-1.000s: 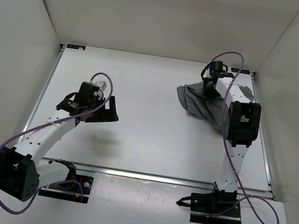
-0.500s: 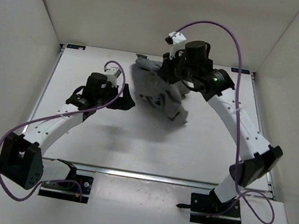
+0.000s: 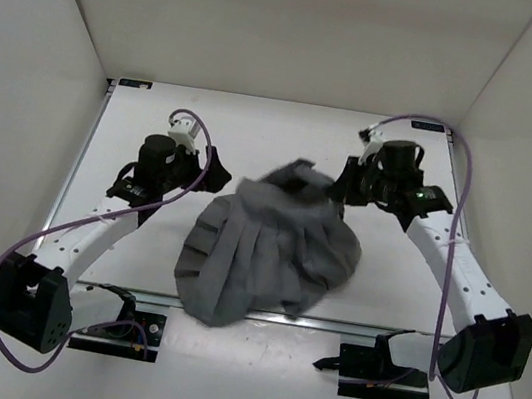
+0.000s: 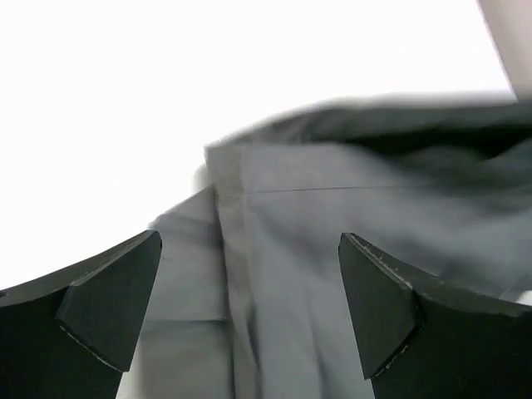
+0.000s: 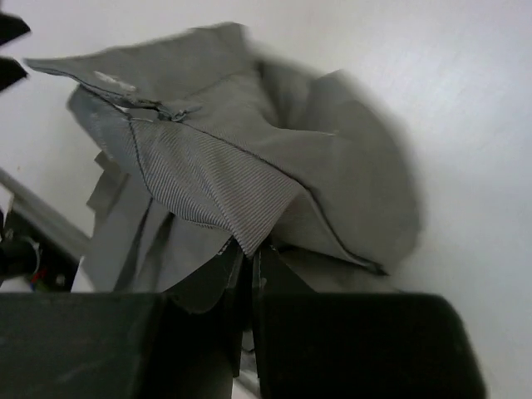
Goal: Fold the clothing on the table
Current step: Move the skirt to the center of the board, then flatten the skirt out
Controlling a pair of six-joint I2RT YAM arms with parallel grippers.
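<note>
A soft grey pleated skirt (image 3: 267, 255) is heaped from the flat white table's (image 3: 148, 110) centre toward six o'clock. One edge is pinched by the closed right gripper (image 5: 249, 258); nothing is held by the wide-spread left gripper (image 4: 249, 307). No fold appears made.

Bright, washed-out light; the clothing (image 4: 332, 208) shows motion blur.

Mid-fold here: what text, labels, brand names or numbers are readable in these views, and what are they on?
No readable text anywhere.
The skirt has no print; a small pale mark on it, in the right wrist view, is too blurred to tell if it is a tag.
The table, left arm and right arm show no lettering.
</note>
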